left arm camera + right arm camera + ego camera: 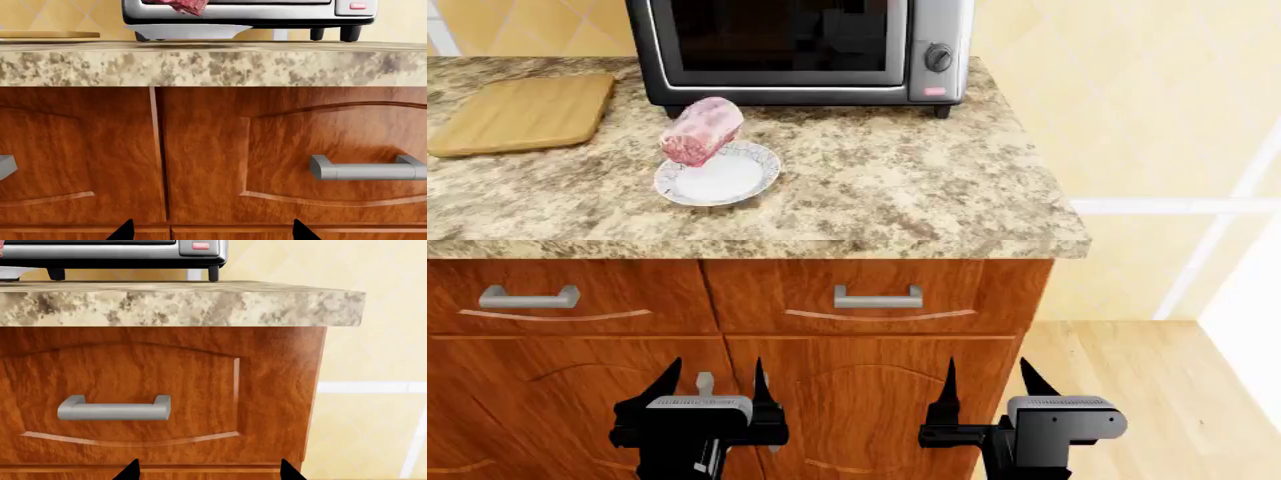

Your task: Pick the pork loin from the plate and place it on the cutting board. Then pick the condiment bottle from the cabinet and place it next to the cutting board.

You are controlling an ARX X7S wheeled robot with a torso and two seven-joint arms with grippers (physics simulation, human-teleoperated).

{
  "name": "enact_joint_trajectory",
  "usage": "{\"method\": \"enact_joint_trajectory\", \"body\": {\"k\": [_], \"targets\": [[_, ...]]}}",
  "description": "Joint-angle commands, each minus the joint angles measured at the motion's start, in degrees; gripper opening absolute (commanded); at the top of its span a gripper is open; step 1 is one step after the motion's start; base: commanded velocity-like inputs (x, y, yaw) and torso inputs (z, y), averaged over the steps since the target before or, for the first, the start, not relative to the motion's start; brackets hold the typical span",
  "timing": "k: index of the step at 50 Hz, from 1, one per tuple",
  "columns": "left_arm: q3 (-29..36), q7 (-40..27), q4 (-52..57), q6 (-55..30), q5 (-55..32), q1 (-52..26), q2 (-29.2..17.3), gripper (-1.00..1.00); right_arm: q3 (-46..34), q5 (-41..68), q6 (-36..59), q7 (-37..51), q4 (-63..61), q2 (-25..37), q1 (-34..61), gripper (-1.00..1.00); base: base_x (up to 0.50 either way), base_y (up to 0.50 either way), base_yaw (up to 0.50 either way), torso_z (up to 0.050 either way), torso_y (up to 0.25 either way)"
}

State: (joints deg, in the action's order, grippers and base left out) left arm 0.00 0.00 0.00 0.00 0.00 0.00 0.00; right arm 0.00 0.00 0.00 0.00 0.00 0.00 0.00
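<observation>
The pork loin, pink with whitish fat, lies on the far edge of the white plate on the granite counter. The left wrist view shows the loin's end and the plate's rim. The tan cutting board lies at the counter's back left; its edge shows in the left wrist view. My left gripper and right gripper are open and empty, low in front of the cabinet doors. The condiment bottle is out of view.
A toaster oven stands at the back of the counter, just behind the plate. Below are two drawers with grey handles and closed wooden cabinet doors. Wood floor lies to the right.
</observation>
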Motion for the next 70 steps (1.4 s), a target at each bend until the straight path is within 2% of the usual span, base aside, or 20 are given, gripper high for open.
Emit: {"method": "enact_joint_trajectory", "body": {"k": [1, 16, 52, 60, 64, 70], "targets": [[1.07, -0.99, -0.02, -0.09, -0.93, -0.01, -0.91, 1.0, -1.06, 0.85, -0.18, 1.31, 0.06, 0.86, 0.0, 1.0, 0.0, 0.0, 0.0, 0.0, 0.0], [3.71, -3.69, -0.2, -0.62, -3.02, -0.16, -3.1, 1.0, -4.33, 2.41, -0.03, 4.78, 0.78, 2.94, 1.27, 1.0, 0.0, 0.0, 0.0, 0.0, 0.0], [6.96, -6.28, -0.67, 0.21, -5.34, -0.36, -5.73, 1.0, -7.47, 4.51, -1.1, 7.8, 0.33, 5.72, 0.73, 1.0, 0.0, 0.5, 0.0, 0.0, 0.0], [6.95, -6.65, -0.33, -1.59, -7.2, -0.69, -5.98, 1.0, -8.17, 4.15, -1.49, 9.15, 0.98, 5.81, 1.05, 1.0, 0.0, 0.0, 0.0, 0.0, 0.0], [7.78, -5.47, 1.7, -5.62, -8.26, -2.03, -7.14, 1.0, -7.67, 8.69, 3.77, 7.01, -2.9, 6.83, 1.25, 1.0, 0.0, 0.0, 0.0, 0.0, 0.0], [10.49, 1.62, 11.43, -19.75, -10.65, -9.87, -13.99, 1.0, -6.28, 18.48, 29.74, 4.01, -21.4, 13.55, 5.88, 1.0, 0.0, 0.0, 0.0, 0.0, 0.0]]}}
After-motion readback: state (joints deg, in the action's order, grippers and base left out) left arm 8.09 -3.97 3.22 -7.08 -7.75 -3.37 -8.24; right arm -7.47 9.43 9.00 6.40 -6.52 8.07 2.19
